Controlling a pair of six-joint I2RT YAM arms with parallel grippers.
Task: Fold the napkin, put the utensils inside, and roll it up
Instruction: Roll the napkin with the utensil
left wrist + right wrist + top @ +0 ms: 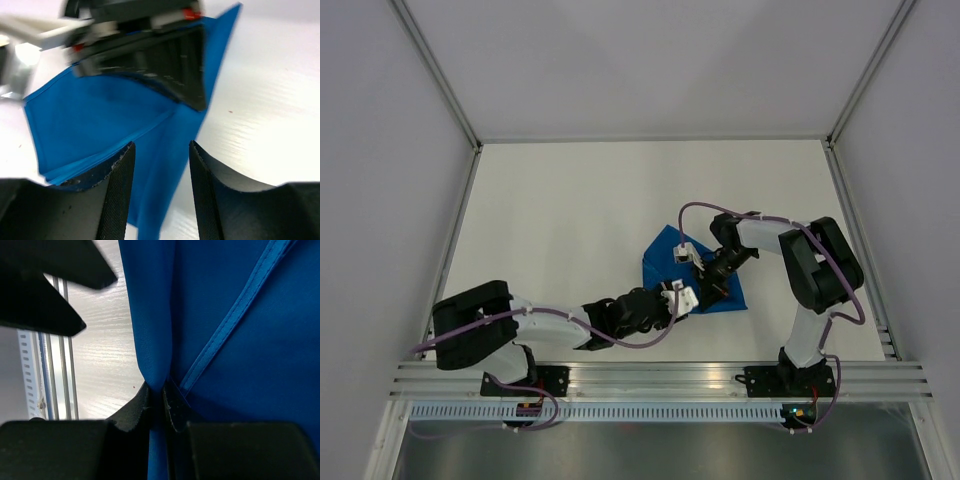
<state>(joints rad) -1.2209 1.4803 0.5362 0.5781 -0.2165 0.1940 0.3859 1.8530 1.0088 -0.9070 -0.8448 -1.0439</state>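
Observation:
The bright blue napkin (665, 250) lies folded on the white table, right of centre. My right gripper (708, 278) is shut on a raised fold of it; in the right wrist view the cloth (250, 365) is pinched between the two pads (135, 410) at my right gripper (161, 395). My left gripper (682, 293) is open at the napkin's near left edge. In the left wrist view a narrow strip of the napkin (100, 115) runs between its spread fingers (161, 145) without being held. The right gripper (195, 95) shows just beyond. No utensils are in view.
The aluminium rail (660, 378) runs along the table's near edge, close behind the grippers, and also shows in the right wrist view (50, 390). Grey enclosure walls (380, 200) stand at the left, right and back. A dark part of the left arm (45, 290) is close by.

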